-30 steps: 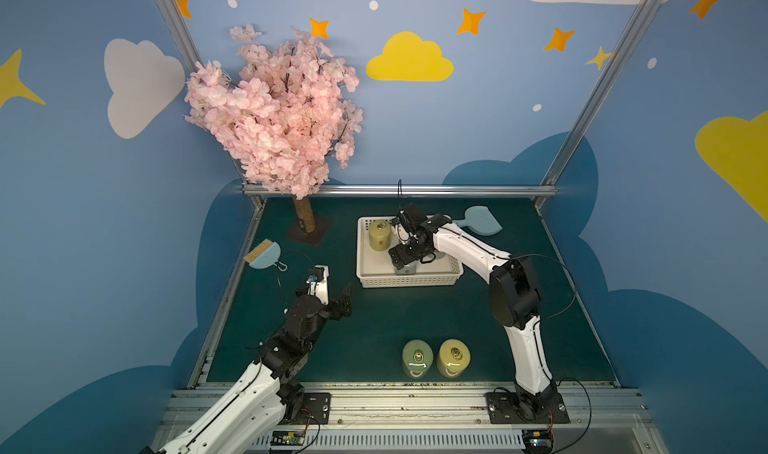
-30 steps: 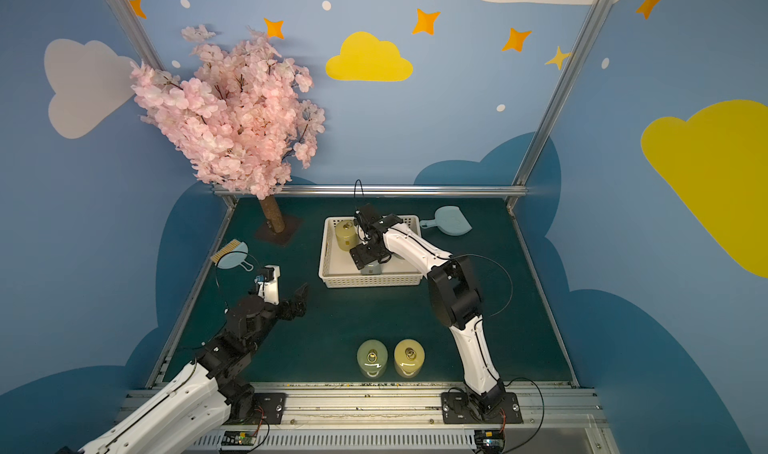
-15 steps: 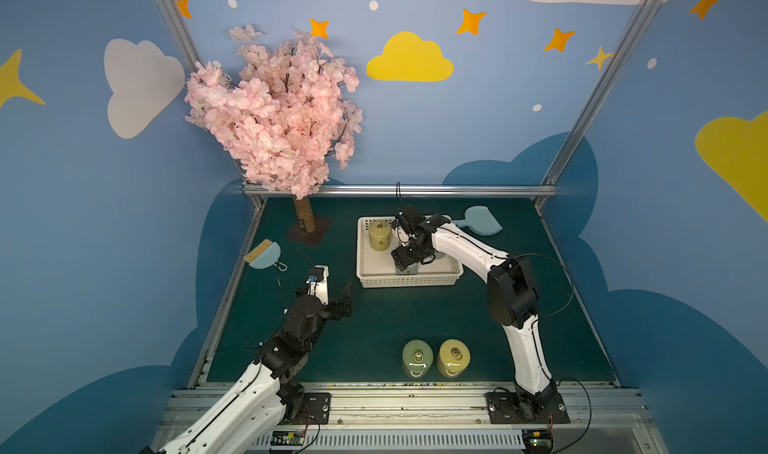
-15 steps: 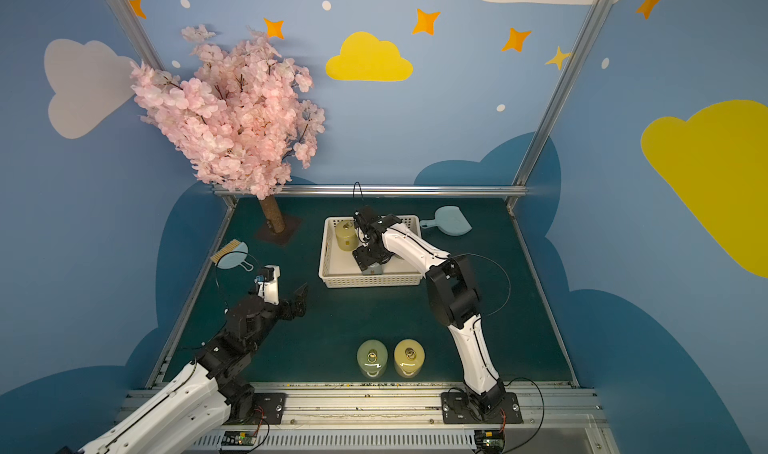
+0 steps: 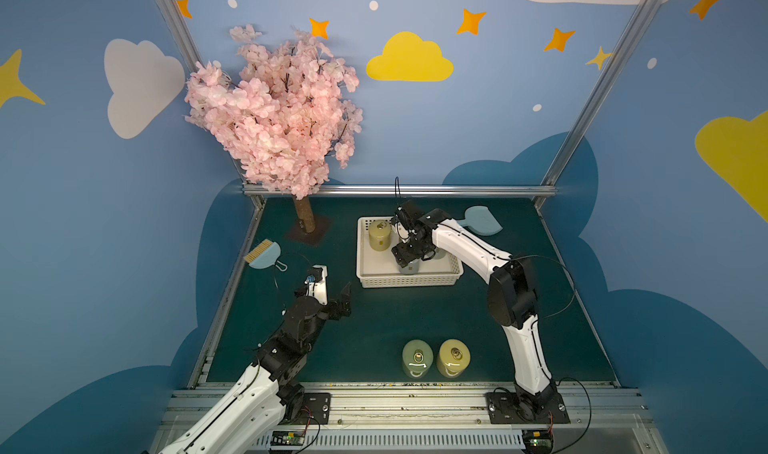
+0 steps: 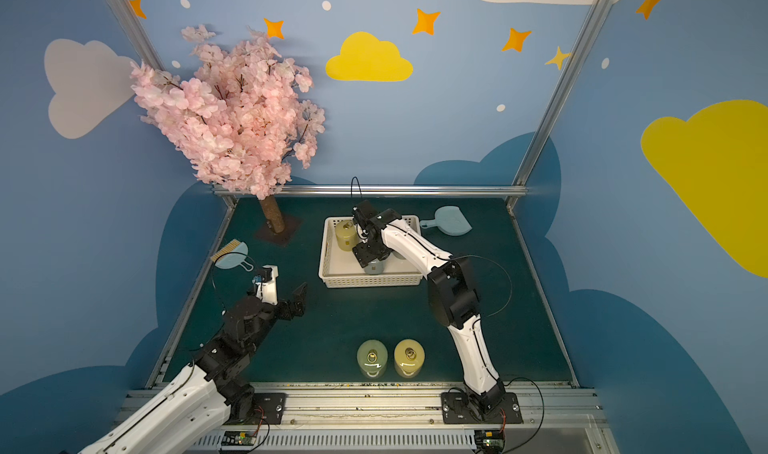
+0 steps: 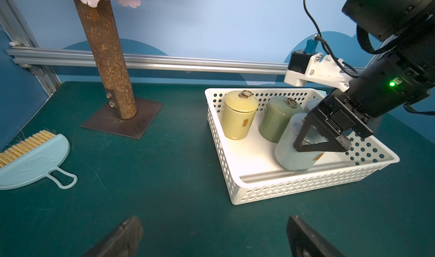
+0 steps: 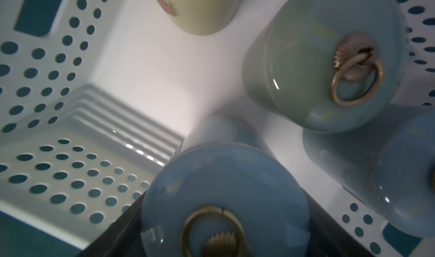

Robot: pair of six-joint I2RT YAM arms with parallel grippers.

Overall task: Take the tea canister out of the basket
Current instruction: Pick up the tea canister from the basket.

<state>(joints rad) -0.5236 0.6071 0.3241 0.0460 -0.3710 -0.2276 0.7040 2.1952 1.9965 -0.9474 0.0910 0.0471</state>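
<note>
Now the right gripper [image 5: 409, 258] is clamped round the pale blue tea canister [image 7: 294, 150], which stands upright in the white basket [image 7: 282, 187] just beside its near long wall. A green canister [image 7: 277, 119] is close behind, with bare floor toward the yellow canister [image 7: 237, 117]. The left gripper [image 7: 211, 244] hangs wide open, well apart from the basket; both arms have scarcely shifted since a second ago.

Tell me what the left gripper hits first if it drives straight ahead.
Probably the basket, at its near corner; the open left gripper hangs over the mat, aimed that way. Depth is unclear.
</note>
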